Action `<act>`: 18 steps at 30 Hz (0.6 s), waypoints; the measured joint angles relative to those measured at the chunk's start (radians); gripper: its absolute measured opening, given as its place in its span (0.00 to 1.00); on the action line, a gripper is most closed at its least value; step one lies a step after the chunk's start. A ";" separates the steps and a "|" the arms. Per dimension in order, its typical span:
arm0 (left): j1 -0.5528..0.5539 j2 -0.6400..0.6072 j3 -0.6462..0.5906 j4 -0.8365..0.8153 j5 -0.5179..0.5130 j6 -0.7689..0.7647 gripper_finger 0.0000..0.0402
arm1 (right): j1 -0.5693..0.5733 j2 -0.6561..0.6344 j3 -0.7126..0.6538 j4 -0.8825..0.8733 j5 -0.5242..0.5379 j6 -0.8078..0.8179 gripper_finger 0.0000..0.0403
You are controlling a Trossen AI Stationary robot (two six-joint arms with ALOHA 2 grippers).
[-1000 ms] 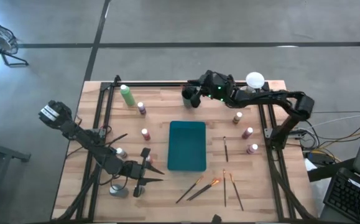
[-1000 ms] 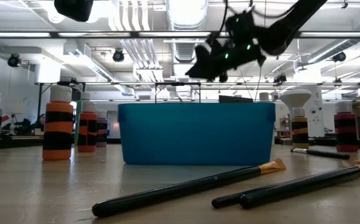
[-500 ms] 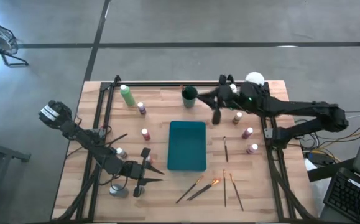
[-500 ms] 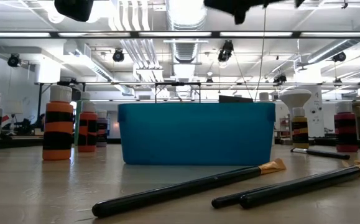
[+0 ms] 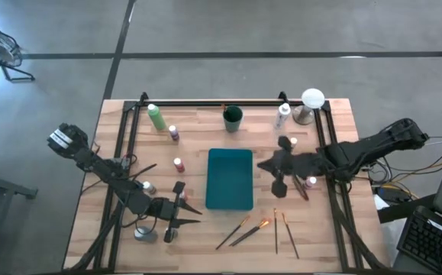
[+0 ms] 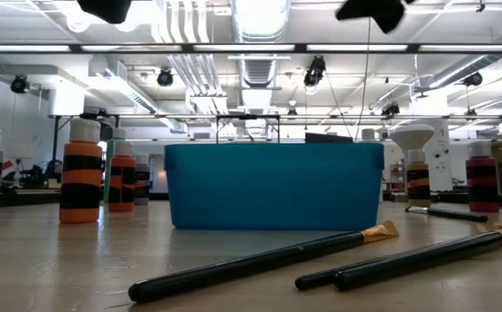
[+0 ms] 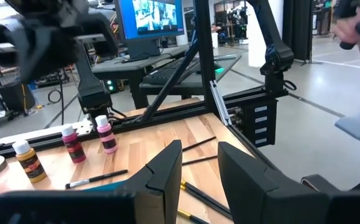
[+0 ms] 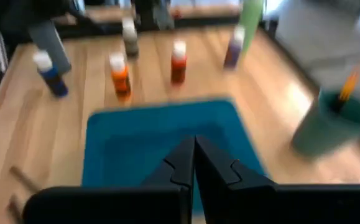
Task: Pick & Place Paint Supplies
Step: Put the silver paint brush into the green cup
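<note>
**Right pincer clenched beside the tray**

High view: my right pincer [image 5: 279, 183] hangs at three o'clock of the teal tray [image 5: 229, 179], over the brushes [image 5: 277, 180]; paint bottles [image 5: 178, 164] stand on the worktop [image 5: 198, 130].

Right wrist view: fingers [image 8: 178, 167] clenched, empty.

Left wrist view: left pincer [image 7: 198, 163] gapes, empty, waiting at seven o'clock.

I see white-capped paint bottles [image 5: 178, 164] standing upright, scattered on the wood. A tall light-green bottle [image 5: 156, 117] stands upright too. Brushes [image 5: 289, 235] lie flat.
</note>
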 joint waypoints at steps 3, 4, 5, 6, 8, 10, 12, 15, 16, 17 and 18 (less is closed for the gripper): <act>0.000 0.000 0.000 0.000 0.000 -0.005 0.27 | 0.037 0.000 0.000 -0.106 -0.002 0.141 0.02; 0.000 0.000 -0.001 0.000 0.000 -0.010 0.27 | 0.047 0.000 0.000 -0.138 -0.003 0.184 0.02; 0.000 0.000 -0.001 0.000 0.000 -0.018 0.27 | 0.056 0.001 0.000 -0.170 -0.004 0.222 0.02; 0.000 0.000 -0.001 -0.001 0.000 -0.027 0.27 | 0.064 0.002 0.000 -0.204 -0.004 0.261 0.02; 0.000 0.000 -0.001 -0.011 0.000 -0.047 0.27 | 0.075 0.003 0.000 -0.264 -0.004 0.332 0.02; 0.000 0.000 -0.002 -0.031 0.000 -0.067 0.27 | 0.081 0.006 0.000 -0.306 -0.004 0.385 0.02; 0.000 0.000 -0.003 -0.049 0.000 -0.078 0.27 | 0.081 0.007 0.000 -0.328 -0.003 0.413 0.02; 0.000 0.000 -0.003 -0.063 0.000 -0.079 0.27 | 0.078 0.007 0.000 -0.351 0.021 0.460 0.02; 0.000 0.000 -0.003 -0.062 0.000 -0.079 0.27 | 0.074 0.007 0.000 -0.365 0.041 0.494 0.02; 0.000 0.000 -0.003 -0.061 0.000 -0.079 0.27 | 0.068 0.007 0.000 -0.384 0.064 0.542 0.02; 0.000 0.000 -0.003 -0.061 0.000 -0.079 0.27 | 0.061 0.007 0.000 -0.407 0.082 0.601 0.02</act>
